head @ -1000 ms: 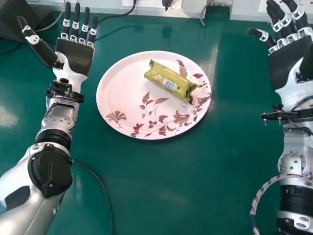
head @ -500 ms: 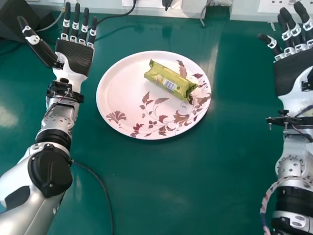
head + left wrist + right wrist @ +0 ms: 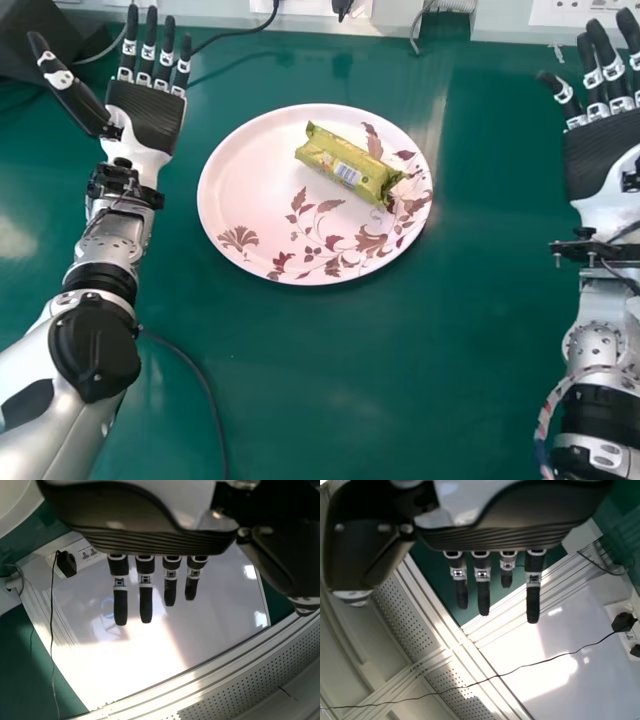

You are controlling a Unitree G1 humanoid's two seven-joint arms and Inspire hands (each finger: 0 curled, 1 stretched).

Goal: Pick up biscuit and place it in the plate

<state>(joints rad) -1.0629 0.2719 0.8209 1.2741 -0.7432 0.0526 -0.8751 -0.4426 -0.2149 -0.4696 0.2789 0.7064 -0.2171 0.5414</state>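
Head view: at far left, a black box [image 3: 35, 38] sits beyond the left hand's thumb. Left hand [image 3: 146, 118] next, palm up over the green tabletop [image 3: 330, 380], fingers straight and held apart, thumb spread wide on the side away from the plate; left wrist view agrees. A dark cable [image 3: 205, 390] curves along the tabletop beside that arm. Then the plate [image 3: 245, 185], pale with printed leaves, between the hands and nearer the left. Biscuit [image 3: 345, 165], in a green-yellow wrapper, lies aslant on it, inside the rim, well apart from either hand. Farthest right, the right hand [image 3: 600, 155], palm up, fingers straight and separated, also seen in right wrist view; a socket panel [image 3: 572, 12] lies beyond its fingers.
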